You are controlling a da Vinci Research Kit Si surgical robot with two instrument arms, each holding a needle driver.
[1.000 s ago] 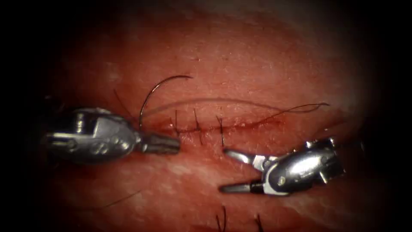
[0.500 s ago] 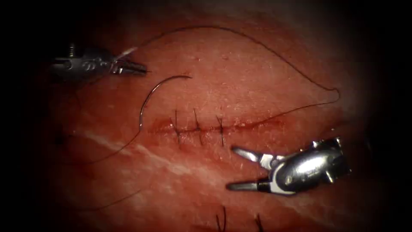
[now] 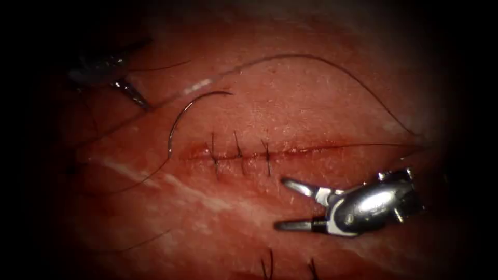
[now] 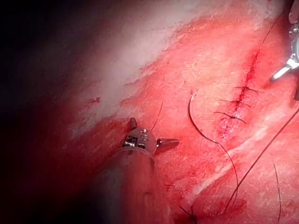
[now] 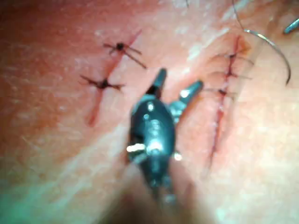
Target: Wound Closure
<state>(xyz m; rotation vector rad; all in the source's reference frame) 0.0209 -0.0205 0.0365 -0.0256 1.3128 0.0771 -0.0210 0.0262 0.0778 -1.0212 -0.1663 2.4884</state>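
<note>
- The left claw [image 3: 136, 96] hovers over the tissue [image 3: 311, 93] above the cut's [image 3: 301, 151] left end. Its jaws stand apart in the left wrist view, gripping nothing.
- The right claw [image 3: 288, 205] is spread wide and empty, just below the cut.
- The needle [image 3: 181, 116] lies free on the tissue by the cut's left end.
- The thread [image 3: 332, 65] arcs above three stitches [image 3: 238, 153].

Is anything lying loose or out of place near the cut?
Yes: the needle lies free on the tissue at the cut's left end, held by neither the left tool nor the open right tool.
</note>
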